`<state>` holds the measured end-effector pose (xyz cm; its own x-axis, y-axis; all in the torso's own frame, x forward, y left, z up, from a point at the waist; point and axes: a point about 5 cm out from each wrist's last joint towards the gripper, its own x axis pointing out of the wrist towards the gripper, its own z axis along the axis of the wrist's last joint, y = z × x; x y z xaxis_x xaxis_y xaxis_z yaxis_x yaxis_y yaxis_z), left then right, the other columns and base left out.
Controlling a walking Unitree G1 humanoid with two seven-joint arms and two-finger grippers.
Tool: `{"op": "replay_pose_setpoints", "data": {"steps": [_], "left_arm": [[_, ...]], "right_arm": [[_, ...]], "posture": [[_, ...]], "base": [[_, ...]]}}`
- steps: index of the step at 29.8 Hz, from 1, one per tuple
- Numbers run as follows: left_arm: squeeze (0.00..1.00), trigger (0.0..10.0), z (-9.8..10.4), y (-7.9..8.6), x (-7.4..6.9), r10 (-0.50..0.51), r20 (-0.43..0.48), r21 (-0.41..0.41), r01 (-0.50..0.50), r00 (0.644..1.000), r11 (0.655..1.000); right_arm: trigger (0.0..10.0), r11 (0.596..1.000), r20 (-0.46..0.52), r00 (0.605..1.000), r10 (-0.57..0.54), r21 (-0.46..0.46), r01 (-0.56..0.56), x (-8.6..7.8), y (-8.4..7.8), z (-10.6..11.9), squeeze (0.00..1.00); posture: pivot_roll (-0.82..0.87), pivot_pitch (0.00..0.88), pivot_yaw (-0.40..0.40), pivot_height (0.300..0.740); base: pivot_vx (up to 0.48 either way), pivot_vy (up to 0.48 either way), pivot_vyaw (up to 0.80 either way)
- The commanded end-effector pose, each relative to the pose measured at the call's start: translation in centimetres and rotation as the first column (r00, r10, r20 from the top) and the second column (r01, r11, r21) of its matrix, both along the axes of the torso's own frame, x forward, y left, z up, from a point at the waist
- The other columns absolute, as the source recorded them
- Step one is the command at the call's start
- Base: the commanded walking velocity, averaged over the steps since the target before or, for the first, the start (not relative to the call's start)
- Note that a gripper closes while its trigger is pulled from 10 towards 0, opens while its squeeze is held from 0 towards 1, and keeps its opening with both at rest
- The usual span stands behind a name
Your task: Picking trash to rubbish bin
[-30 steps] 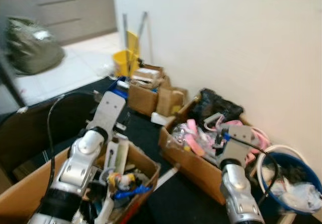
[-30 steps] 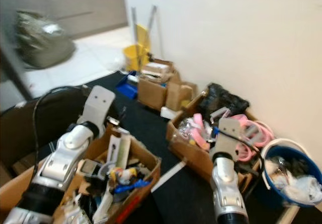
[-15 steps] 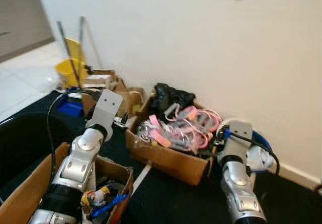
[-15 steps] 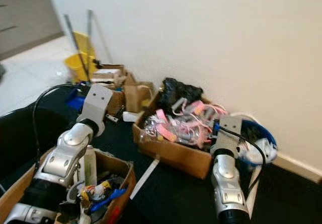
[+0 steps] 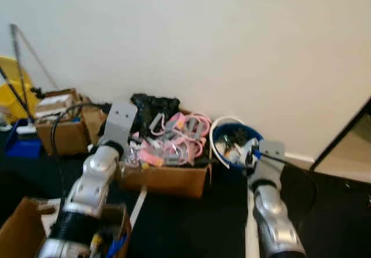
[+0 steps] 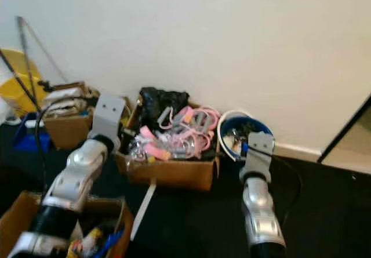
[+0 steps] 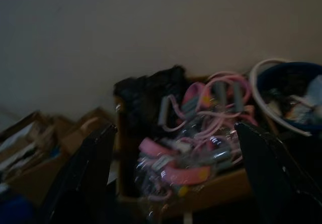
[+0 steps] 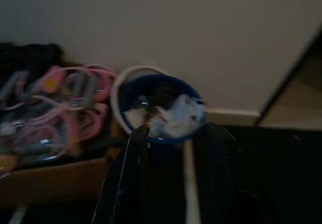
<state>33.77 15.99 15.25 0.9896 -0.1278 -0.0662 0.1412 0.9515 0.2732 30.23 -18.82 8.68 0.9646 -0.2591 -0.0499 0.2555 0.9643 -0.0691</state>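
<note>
Blue bin (image 5: 235, 146): stands on the dark floor against the white wall (image 5: 232, 43), just right of the middle box, with a white rim and crumpled white and dark trash (image 8: 176, 117) inside
Middle box (image 5: 168, 177): open cardboard, heaped with pink and grey looped things and clear plastic wrap, a black bag (image 5: 152, 105) at its back
Left boxes (image 5: 61, 131): smaller cardboard boxes by the wall, holding papers
Near box (image 6: 87, 223): cardboard, under the left arm, holding mixed small bits in yellow and blue
Left gripper (image 7: 176, 183): raised before the middle box; its fingers (image 7: 85, 173) are spread wide with nothing between them
Right gripper (image 8: 171, 183): pointed at the blue bin; its fingers (image 8: 128, 178) stand a little apart, gripping nothing that can be made out
</note>
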Motion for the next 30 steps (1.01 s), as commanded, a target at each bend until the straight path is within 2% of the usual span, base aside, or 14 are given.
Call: {"op": "replay_pose_setpoints", "data": {"steps": [1,14,30], "left_arm": [[0.0,10.0,-0.3,0.19,-0.06,0.007,-0.014,0.005,-0.007,1.0,1.0],[0.0,10.0,-0.48,-0.38,-0.12,-0.004,-0.028,-0.038,0.003,1.0,0.999],[0.0,10.0,-0.09,-0.38,-0.14,-0.019,-0.033,-0.08,0.017,0.999,0.997]], "right_arm": [[10.0,1.0,-0.009,1.0,0.001,0.011,-0.001,0.13,-0.01,-0.08,0.0],[10.0,0.999,-0.019,1.0,0.013,0.031,-0.013,-0.42,0.48,-0.51,0.0],[10.0,1.0,-0.048,0.999,-0.013,0.017,0.014,-0.51,0.24,-0.76,0.0]], "posture": [[0.01,0.084,0.056,0.74],[0.01,0.09,0.057,0.74],[0.02,0.106,0.065,0.74]], "base": [[0.0,0.0,-0.8],[0.0,0.0,-0.8],[0.0,0.0,-0.8]]}}
